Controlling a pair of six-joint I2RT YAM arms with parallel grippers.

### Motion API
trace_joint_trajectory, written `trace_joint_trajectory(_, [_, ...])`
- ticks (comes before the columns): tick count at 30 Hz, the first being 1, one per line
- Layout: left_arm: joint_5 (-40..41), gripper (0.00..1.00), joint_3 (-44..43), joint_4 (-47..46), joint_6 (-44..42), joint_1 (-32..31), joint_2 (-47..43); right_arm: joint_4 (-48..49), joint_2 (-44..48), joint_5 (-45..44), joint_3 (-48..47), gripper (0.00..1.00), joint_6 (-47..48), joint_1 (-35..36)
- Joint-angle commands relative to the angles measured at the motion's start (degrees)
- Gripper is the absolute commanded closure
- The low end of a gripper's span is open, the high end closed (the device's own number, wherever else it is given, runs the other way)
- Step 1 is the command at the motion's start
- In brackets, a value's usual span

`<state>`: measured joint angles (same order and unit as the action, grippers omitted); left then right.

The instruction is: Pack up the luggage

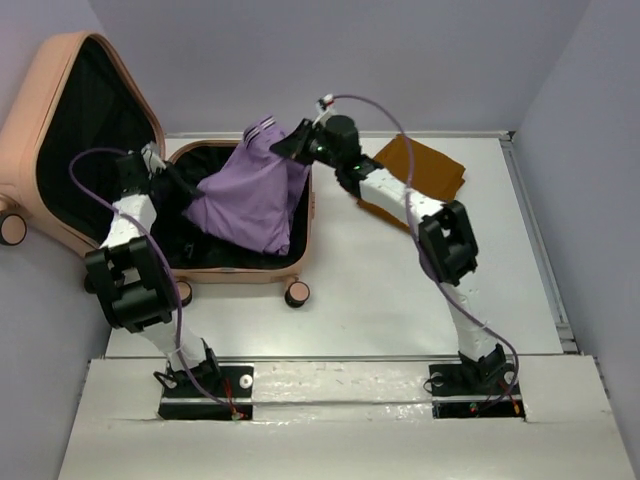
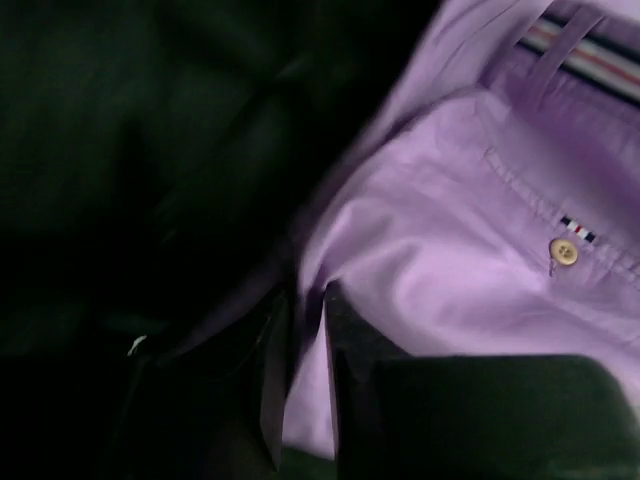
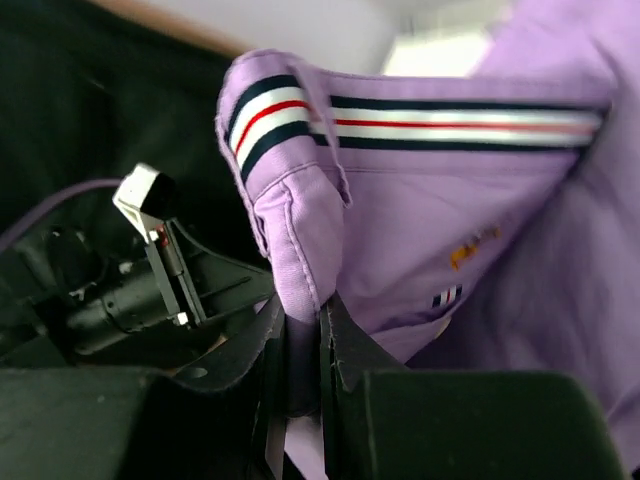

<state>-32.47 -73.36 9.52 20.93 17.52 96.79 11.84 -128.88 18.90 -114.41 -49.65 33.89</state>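
Suitcase count: one suitcase (image 1: 250, 272), at the upper left of the top view.
Suitcase look: peach-pink hard shell with rounded corners, laid open with the lid raised at the upper left; black lining is shown.
Wheels: three wheels (image 1: 297, 293) are seen, pink and black.
Cloths: two; a purple garment (image 1: 255, 195) is draped over the open suitcase, and a brown cloth (image 1: 425, 170) lies on the table (image 1: 400, 300), upper right of centre.
Grippers: two.
Left gripper (image 2: 305, 375): opening at the garment's edge.
Right gripper (image 3: 300, 350): pinched on the striped waistband fold.
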Motion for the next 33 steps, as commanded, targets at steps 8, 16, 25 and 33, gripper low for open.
trace_joint_trajectory(8, [17.43, 0.89, 9.73, -1.35, -1.24, 1.56, -23.57, -11.55, -9.55, 1.51, -6.44, 0.71, 3.58, 3.02])
trace_joint_trajectory(16, [29.57, 0.33, 9.38, 1.73, -3.96, -10.39, -30.52, -21.94, -3.76, -14.83, -7.68, 0.24, 15.97, 3.02])
trace_joint_trajectory(25, [35.19, 0.24, 12.98, 2.07, -5.46, -16.64, -19.56, -22.29, 7.85, -24.26, 1.2, 0.23, 25.82, 2.41])
trace_joint_trajectory(33, [32.74, 0.21, 10.44, 2.44, -5.2, -22.08, -16.11, -19.67, 19.88, -21.04, 21.48, 0.75, 27.87, -5.39])
